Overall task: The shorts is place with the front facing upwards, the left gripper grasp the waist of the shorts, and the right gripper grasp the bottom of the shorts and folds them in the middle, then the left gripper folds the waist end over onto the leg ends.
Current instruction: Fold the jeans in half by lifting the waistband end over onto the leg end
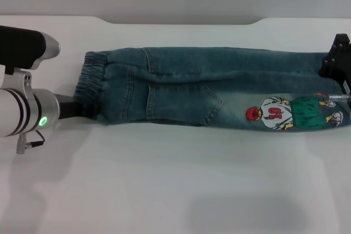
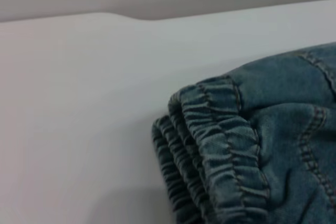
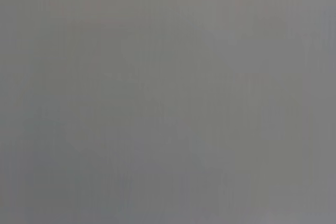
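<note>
The blue-green denim shorts [image 1: 214, 89], already halved lengthwise, lie across the white table [image 1: 164, 190]; the black left gripper [image 1: 82, 109] sits at their gathered waist end [image 1: 92, 83], grip indiscernible, and should lift clear before sweeping to the leg ends [image 1: 329, 89].

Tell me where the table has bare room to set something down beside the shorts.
Bare table lies in front of the shorts, and a narrower strip behind them. Crowded: the left gripper at the waist end, the right gripper at the leg ends.
</note>
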Robot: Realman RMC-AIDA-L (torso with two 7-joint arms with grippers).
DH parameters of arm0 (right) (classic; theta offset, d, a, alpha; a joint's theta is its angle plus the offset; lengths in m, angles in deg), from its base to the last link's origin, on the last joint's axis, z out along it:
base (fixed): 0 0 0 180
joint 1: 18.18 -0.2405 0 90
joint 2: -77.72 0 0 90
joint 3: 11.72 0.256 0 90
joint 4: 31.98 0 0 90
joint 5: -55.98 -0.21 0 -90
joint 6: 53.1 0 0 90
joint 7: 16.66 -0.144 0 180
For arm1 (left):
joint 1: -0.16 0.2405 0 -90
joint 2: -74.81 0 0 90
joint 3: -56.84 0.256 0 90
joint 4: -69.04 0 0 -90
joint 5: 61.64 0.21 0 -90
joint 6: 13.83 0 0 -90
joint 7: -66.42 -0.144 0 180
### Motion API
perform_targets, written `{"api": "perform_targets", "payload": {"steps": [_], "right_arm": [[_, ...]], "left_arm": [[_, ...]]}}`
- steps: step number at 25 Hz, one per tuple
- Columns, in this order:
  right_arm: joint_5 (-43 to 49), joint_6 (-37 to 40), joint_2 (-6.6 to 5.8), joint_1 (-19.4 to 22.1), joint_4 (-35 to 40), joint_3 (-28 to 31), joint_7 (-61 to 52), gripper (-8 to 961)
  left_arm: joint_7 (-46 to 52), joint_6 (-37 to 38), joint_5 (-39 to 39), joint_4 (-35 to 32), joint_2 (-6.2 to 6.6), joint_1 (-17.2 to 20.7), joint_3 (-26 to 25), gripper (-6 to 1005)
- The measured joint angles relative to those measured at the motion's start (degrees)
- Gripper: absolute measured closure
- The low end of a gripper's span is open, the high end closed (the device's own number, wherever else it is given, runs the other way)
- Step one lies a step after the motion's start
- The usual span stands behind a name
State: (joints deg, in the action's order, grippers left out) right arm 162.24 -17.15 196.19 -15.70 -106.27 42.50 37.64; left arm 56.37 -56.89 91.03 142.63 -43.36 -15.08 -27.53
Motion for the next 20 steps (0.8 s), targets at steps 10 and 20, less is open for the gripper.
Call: {"api": "perform_targets", "payload": {"steps": [10, 20], "right_arm": [[0.00, 0.00, 0.00, -1.07, 1.21, 0.68, 0.02, 954], [0.00, -0.09, 0.00, -2.72, 3.50, 1.24, -0.27, 954]], "left_arm": [[0.08, -2.45, -0.20, 7.34, 0.03, 1.88, 1.22, 836], [0.68, -4.53, -0.57, 12.42, 0.09, 2.45, 2.43, 931]]}}
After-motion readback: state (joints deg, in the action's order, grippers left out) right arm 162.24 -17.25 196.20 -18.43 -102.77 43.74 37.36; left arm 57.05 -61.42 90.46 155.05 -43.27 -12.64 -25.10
